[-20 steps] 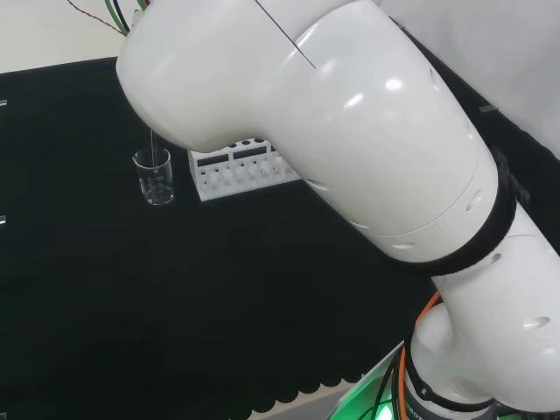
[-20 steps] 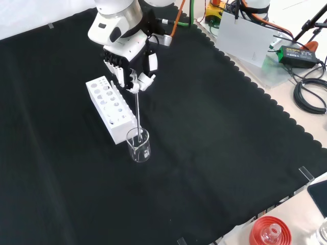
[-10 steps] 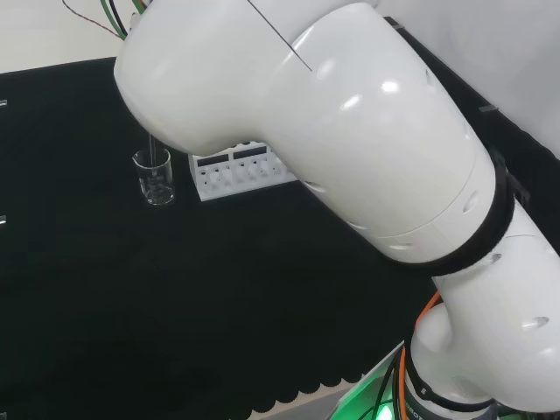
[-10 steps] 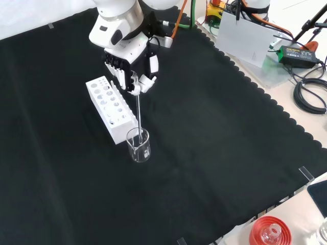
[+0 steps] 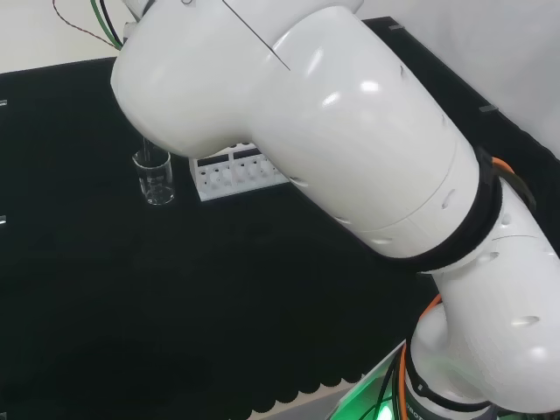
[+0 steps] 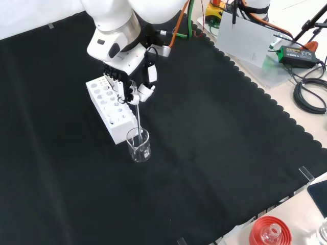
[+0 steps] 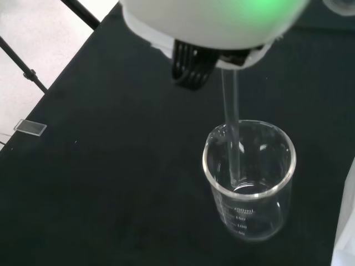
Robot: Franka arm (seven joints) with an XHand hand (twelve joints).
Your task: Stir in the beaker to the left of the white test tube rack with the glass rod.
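In the front view the hand [image 6: 127, 84] hangs over the near end of the white test tube rack [image 6: 109, 104], its fingers and thumb pinched on the top of the glass rod [image 6: 139, 118]. The rod runs down almost upright into the clear beaker [image 6: 138, 145], which stands on the cloth right at the rack's near end. In the wrist view the rod [image 7: 232, 130] reaches to just above the floor of the beaker [image 7: 250, 185], off centre, beside one wall. In the head view the beaker [image 5: 155, 178] stands left of the rack [image 5: 234, 171], under the arm's big white link.
At the lower right of the front view a red ribbed ring [image 6: 269, 232] carries a glass flask, off the cloth. A clear panel [image 6: 245, 38], a power adapter [image 6: 295, 54] and cables lie beyond the cloth's scalloped right edge. Bare black cloth surrounds the beaker.
The hand has sunk a little toward the beaker with the rod still pinched in it. The rod stays inside the beaker; beaker and rack have not moved.
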